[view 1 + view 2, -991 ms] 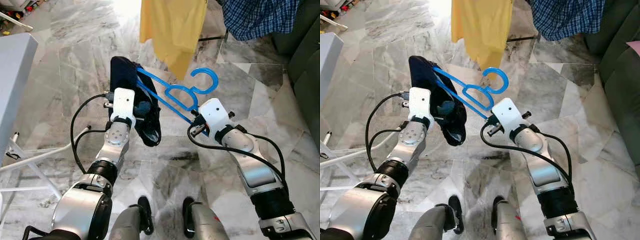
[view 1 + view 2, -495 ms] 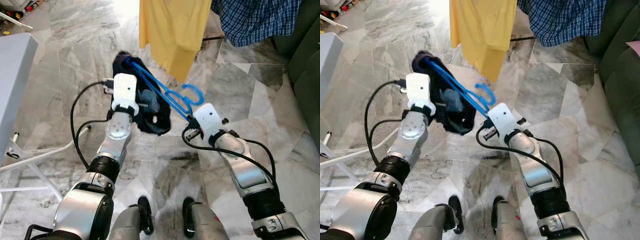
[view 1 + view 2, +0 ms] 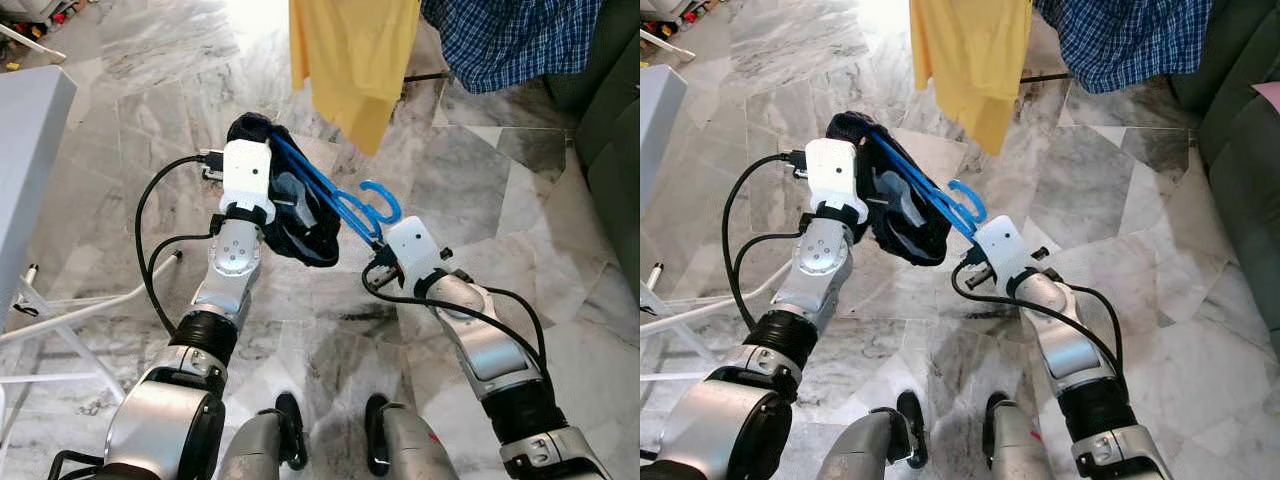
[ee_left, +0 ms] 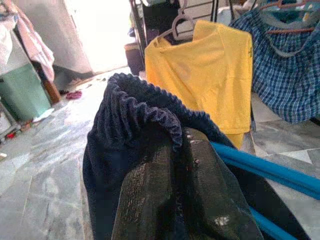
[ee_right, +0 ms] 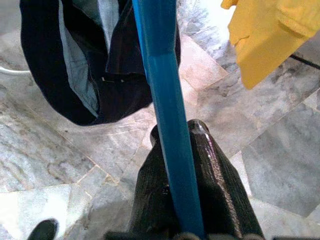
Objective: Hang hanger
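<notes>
both tools busy: right tool point(image 5: 172, 200) clamps one blue hanger point(image 3: 335, 200); left tool point(image 4: 182, 195) pinches one dark garment point(image 3: 300, 225).

Grey-veined marble floor point(image 3: 140, 120) is spreading underfoot in large angled slabs, with bright daylight washing out its far end. A yellow shirt point(image 3: 355, 60) and a blue plaid shirt point(image 3: 520, 35) are hanging ahead (both on hangers). A dark sofa point(image 3: 610, 130) is sitting at the right; a pale grey bench point(image 3: 25, 150) is standing left.
</notes>
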Robot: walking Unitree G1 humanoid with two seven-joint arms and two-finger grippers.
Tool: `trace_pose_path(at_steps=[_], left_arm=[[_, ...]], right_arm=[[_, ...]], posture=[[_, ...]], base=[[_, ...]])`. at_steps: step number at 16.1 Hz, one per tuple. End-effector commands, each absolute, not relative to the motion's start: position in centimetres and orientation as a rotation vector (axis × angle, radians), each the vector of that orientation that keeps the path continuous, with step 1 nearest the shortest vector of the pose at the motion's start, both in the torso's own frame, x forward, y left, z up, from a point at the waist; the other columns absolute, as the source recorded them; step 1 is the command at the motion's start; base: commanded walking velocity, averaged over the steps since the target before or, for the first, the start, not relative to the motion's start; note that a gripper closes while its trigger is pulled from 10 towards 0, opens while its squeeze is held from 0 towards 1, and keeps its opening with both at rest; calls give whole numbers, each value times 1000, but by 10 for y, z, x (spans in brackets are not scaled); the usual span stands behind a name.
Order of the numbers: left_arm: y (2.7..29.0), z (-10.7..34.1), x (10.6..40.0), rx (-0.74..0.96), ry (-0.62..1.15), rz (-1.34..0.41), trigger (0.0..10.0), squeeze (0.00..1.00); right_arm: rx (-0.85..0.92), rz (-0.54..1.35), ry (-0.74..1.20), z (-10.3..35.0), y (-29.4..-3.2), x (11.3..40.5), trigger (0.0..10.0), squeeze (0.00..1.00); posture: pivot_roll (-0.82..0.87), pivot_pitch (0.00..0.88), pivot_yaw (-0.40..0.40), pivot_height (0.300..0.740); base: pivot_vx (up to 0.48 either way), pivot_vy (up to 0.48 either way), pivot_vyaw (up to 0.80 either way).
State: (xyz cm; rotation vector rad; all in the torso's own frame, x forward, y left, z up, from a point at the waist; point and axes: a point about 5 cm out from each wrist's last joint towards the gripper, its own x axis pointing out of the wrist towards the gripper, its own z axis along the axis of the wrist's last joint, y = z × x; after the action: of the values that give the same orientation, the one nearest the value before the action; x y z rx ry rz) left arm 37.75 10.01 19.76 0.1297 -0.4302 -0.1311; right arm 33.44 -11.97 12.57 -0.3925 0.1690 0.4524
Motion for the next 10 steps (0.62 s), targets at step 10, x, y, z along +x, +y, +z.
trace_pose_path(at_steps=[10], left_arm=[[71, 190, 322, 308, -685, -737, 0, 0]], right_arm=[[-155, 506, 366, 109, -139, 332, 0, 0]], posture=[[-142, 288, 69, 740]], base=[[0, 0, 0]])
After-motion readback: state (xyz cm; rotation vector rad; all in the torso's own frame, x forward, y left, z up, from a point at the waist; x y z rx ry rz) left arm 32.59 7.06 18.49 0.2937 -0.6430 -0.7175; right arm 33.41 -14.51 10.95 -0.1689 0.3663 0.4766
